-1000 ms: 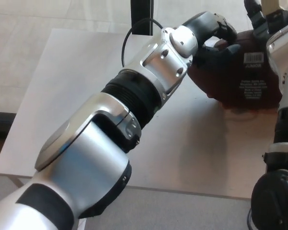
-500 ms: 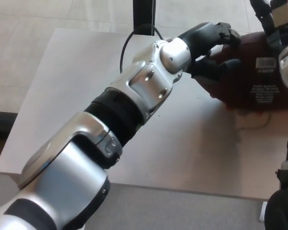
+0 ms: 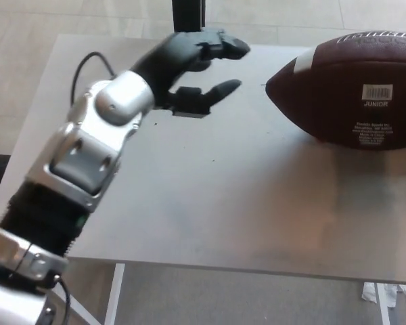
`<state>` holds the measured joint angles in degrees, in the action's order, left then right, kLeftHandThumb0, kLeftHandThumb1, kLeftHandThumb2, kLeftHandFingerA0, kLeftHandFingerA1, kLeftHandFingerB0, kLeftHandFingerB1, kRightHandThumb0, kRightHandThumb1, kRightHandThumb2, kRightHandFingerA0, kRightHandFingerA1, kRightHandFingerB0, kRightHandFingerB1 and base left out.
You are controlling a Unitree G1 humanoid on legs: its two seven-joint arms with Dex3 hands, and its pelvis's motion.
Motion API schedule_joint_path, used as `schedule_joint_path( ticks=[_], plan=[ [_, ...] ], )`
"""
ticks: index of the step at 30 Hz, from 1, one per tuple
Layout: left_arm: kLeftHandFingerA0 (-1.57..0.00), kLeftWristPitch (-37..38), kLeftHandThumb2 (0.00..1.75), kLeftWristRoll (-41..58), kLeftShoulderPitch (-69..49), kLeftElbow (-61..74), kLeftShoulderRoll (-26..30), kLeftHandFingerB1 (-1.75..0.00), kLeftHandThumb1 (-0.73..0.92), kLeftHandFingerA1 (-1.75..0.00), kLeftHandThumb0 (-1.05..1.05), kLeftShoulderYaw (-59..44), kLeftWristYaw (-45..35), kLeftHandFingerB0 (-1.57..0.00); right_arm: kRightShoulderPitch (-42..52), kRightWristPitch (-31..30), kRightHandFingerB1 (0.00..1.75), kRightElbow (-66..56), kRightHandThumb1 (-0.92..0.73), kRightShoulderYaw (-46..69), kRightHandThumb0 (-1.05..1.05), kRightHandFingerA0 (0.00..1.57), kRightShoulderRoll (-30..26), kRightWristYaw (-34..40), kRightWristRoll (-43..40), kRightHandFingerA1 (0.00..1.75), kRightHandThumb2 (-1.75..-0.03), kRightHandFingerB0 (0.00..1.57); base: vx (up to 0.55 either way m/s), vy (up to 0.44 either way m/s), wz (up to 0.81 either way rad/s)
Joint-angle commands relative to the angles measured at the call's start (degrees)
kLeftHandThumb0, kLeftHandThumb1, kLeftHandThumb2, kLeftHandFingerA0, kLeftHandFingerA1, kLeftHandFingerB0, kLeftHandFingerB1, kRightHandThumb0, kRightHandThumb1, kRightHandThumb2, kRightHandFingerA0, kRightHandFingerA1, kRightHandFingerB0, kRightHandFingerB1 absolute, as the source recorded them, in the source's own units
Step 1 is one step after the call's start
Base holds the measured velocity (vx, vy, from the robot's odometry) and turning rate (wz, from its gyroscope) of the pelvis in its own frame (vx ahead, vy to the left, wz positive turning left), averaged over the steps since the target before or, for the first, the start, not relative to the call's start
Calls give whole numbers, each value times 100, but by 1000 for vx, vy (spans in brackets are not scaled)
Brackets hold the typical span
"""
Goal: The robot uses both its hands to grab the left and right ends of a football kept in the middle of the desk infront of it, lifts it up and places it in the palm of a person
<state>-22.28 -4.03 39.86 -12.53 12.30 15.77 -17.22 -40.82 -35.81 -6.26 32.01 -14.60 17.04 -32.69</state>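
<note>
Across the frame from 9 o'clock to 3 o'clock runs the grey desk [image 3: 210, 196], the largest item present, with pale floor beyond it at 12 o'clock and below its front edge at 6 o'clock. Above it at 2 o'clock is the football [image 3: 352, 91], brown with a white stripe near its left end and a white barcode label reading JUNIOR. It is in the air over the desk surface, casting a shadow beneath, and is held up from beyond the right edge of the frame. The left arm [image 3: 81, 156] enters from 8 o'clock, silver with black joints and a black cable looped at the wrist. The left hand [image 3: 193, 71] sits at 11 o'clock, fingers [image 3: 223, 47] spread apart from the thumb and holding nothing; it is near the ball's left end but apart from it.

Assessment: the left hand has let go and the ball has been lifted, so the task stands at or near its end. Both ends have been gripped, followed by the lift and the handover.

Limits of view: the football's right end is cut off by the frame at 3 o'clock. The right hand does not show. No person or receiving palm is visible. A dark upright post [image 3: 188, 15] at 12 o'clock is cut off, its nature unclear. Small print under the label is unreadable.
</note>
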Motion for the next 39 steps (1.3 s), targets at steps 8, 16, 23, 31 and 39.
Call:
schedule_joint_path(
  ticks=[8,16,23,31,39],
  plan=[
    [-63,-1004,65,2449,-3519,3148,523,-38,83,-74,-67,-4928,-297,-25,3575,-1468,37,-2519,-77,3781,-70,70,-2166,-2132,-2826,50,-64,56,0,0,0],
    [-76,-109,65,2693,-5627,3144,166,-35,82,-58,-66,-6745,-459,-38,5767,-499,37,-1608,-70,5417,-74,66,-1290,-2775,-2366,51,-62,50,0,0,0],
    [-73,899,66,3072,-6651,1614,133,-35,85,-49,-63,-8116,-610,-42,6315,232,38,-420,-76,5821,-67,62,-902,-2338,-1830,61,-63,40,0,0,0],
    [-62,1140,66,3216,-6390,278,715,-35,85,-47,-67,-8806,-352,-34,5245,-132,26,1598,-63,5686,-62,27,-1949,-725,-1549,68,-97,0,0,0,0],
    [-38,1145,97,2434,-6117,-775,673,-46,66,-55,-66,-8262,87,-20,3855,981,158,3258,-83,4916,-51,65,-2276,932,-361,175,-61,39,0,0,0]
  ],
)
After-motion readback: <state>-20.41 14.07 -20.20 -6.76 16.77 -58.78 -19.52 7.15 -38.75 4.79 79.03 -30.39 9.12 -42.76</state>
